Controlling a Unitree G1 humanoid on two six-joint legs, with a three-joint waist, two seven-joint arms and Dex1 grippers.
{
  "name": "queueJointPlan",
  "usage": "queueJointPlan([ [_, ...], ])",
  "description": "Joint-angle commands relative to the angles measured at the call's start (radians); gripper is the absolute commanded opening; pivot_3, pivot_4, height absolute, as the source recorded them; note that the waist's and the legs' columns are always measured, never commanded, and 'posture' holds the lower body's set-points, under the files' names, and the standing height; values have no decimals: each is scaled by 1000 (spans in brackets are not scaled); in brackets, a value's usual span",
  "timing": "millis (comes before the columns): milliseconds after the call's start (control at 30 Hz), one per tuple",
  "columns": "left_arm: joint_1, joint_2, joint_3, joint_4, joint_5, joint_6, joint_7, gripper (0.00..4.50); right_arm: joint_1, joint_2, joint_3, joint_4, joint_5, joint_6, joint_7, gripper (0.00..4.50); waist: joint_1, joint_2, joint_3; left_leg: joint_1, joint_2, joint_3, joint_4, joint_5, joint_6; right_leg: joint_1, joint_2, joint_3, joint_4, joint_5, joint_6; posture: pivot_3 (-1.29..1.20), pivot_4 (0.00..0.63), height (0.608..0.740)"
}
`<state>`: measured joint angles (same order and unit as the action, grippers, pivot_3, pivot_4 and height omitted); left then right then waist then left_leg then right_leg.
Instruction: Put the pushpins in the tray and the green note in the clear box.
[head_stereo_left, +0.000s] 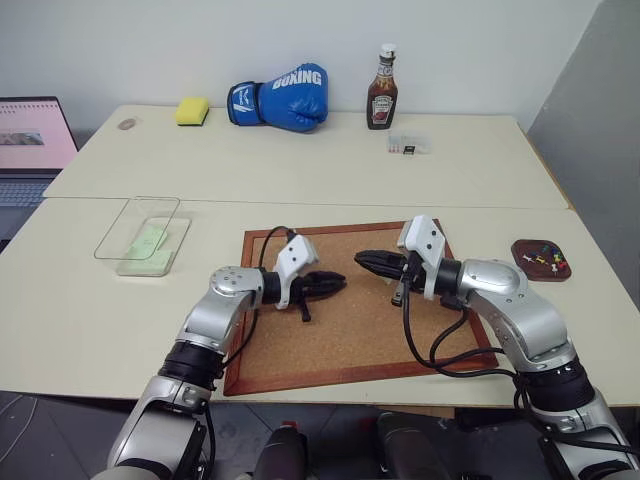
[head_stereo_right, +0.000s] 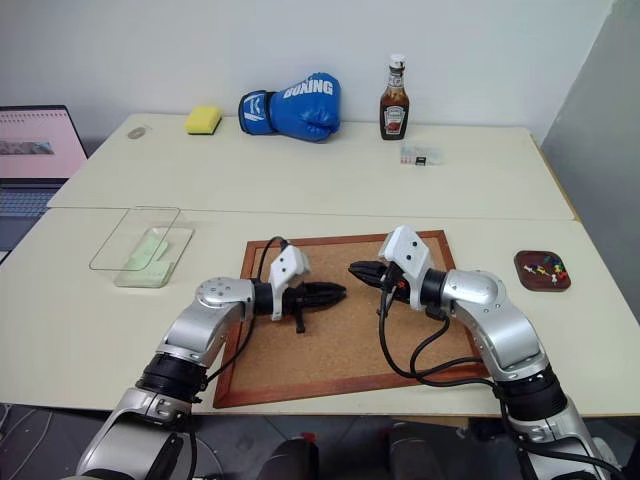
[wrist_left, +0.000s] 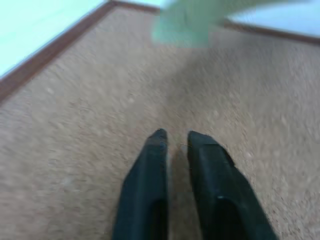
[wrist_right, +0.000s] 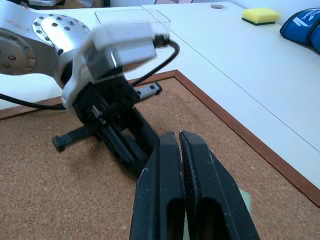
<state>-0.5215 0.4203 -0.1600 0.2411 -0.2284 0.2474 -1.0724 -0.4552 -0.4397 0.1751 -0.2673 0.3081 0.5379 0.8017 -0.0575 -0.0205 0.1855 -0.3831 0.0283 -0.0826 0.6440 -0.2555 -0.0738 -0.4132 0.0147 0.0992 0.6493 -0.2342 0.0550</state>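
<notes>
Two grippers meet nose to nose over the corkboard (head_stereo_left: 340, 340), and the job now rests with the right one. The right gripper (head_stereo_left: 360, 259) has its jaws pressed together, and a pale green sheet shows just under them in its wrist view. The left wrist view sees the same sheet raised above the cork, so I take it that a red pushpin is pinched there, with the green note (wrist_left: 187, 22) hanging from it below the jaws. The left gripper (head_stereo_left: 340, 283) faces it with jaws parted only a sliver and nothing between them.

What the next move turns on is that the clear box (head_stereo_left: 135, 268) sits on the surface well off to the robot's left, beyond the board's left edge. That puts it on the far side of the left arm from the note, and the left arm is plainly the nearer one. The box's long side runs away from the robot, slanting a little, and a pale green patch already shows inside it. The note is blurred, so how it is turned I cannot tell.

The other pushpins (head_stereo_left: 545, 258) lie in the tray (head_stereo_left: 522, 250) at far right — that half is not yet done.
</notes>
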Motion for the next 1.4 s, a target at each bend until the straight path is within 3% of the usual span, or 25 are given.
queueJointPlan([
  [33, 5, 10, 36, -105, -43, -30, -11, 1631, -37, 10, -62, -45, 82, 70, -13, 0, 0, 0, 0, 0, 0, 0, 0, 0, 0, 0, 0, 0, 0, 0, 0, 0, 150, 740],
  [200, -24, 0, 45, -130, -38, -103, 5, 2561, -88, 49, -156, -37, 245, 247, -48, 0, 0, 0, 0, 0, 0, 0, 0, 0, 0, 0, 0, 0, 0, 0, 0, 0, 150, 740],
  [400, -72, -5, 32, -118, -84, -98, -52, 2561, -165, 85, -283, 5, 497, 522, -99, 0, 0, 0, 0, 0, 0, 0, 0, 0, 0, 0, 0, 0, 0, 0, 0, 0, 150, 740],
  [633, -104, -21, 28, -177, -192, 50, -99, 2561, -184, 78, -343, 7, 689, 704, -127, 0, -1, 0, 0, -1, 0, 0, 0, 0, 1, 0, 0, 0, -1, 0, 0, 0, 150, 740],
  [833, -89, 28, -11, -280, -268, 196, -193, 2561, -196, 92, -370, 10, 779, 748, -180, 0, -5, 0, 0, -2, 0, 0, 0, -1, 1, -1, 0, 0, 0, 0, 0, 0, 150, 740],
  [1133, -110, 18, -5, -272, -261, 206, -183, 2561, -191, 75, -362, 12, 816, 739, -204, 0, -8, 0, 0, -2, 0, 0, 0, -1, 1, -1, 0, 0, -1, 0, 0, 0, 150, 740],
  [1167, -112, 15, -3, -267, -257, 204, -177, 2202, -189, 73, -359, 13, 812, 734, -206, 0, -8, 0, 0, -2, 0, 0, 0, -1, 1, -1, 0, 0, -1, 0, 0, 0, 150, 740],
  [1267, -113, 14, -2, -260, -259, 207, -175, 1823, -187, 69, -354, 15, 809, 725, -210, 0, -7, 0, 0, -3, 0, 0, 0, -1, 1, -2, 0, 0, -1, 0, 0, 0, 150, 740],
  [1400, -108, 17, -5, -262, -259, 205, -176, 897, -187, 65, -350, 19, 811, 715, -214, 0, -7, 0, 0, -3, 0, 0, 0, -1, 1, -3, 0, 0, -1, 0, 0, 0, 150, 740],
])
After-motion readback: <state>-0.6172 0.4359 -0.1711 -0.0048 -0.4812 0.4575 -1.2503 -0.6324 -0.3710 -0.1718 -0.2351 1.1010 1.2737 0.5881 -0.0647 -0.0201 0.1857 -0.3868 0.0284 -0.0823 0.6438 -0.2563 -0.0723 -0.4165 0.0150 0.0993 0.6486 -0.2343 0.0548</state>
